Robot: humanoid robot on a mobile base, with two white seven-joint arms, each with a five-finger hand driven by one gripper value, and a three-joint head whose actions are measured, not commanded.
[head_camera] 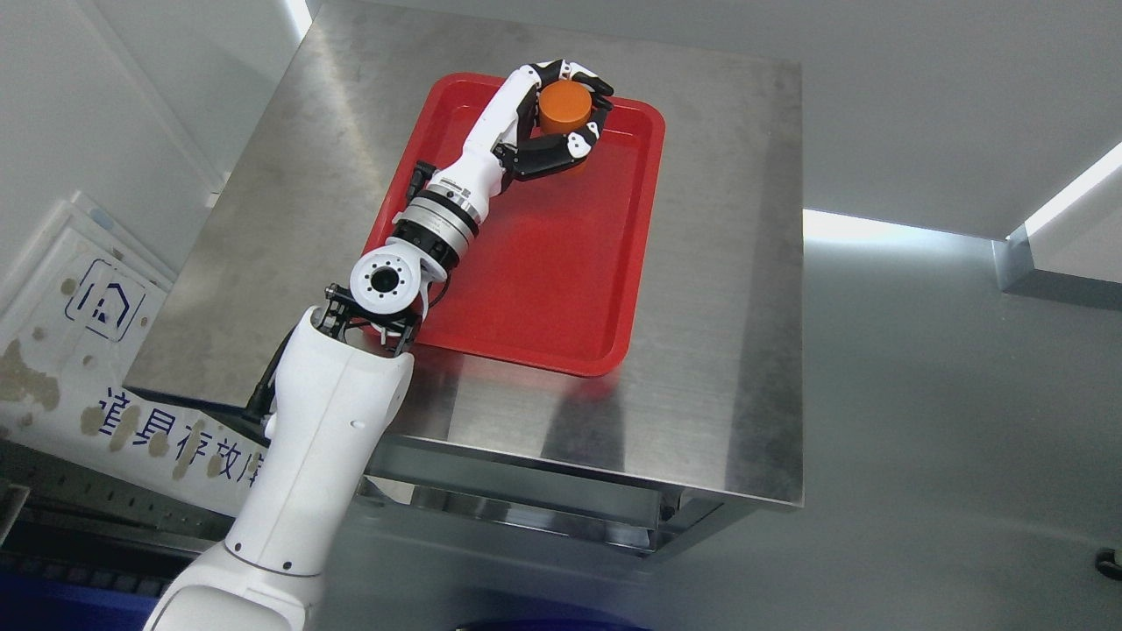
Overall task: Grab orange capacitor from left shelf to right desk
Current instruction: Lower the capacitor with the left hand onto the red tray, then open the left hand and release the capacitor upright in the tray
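1. Over the far end of the red tray [561,298], head view: left hand [552,123] with fingers [585,81] curled round the orange capacitor [562,105], pinching it upright.
2. Capacitor sits in the hand's grasp above the tray's far right corner; whether it touches the tray, cannot tell.
3. Tray lies on a steel table [719,289]. Left arm [324,438] enters from lower left.

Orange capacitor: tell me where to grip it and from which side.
Grip the capacitor around its curved side wall, from the side, with the hand level. It is a short upright cylinder over the red tray, flat top up; the left hand already has its fingers curled round that wall.
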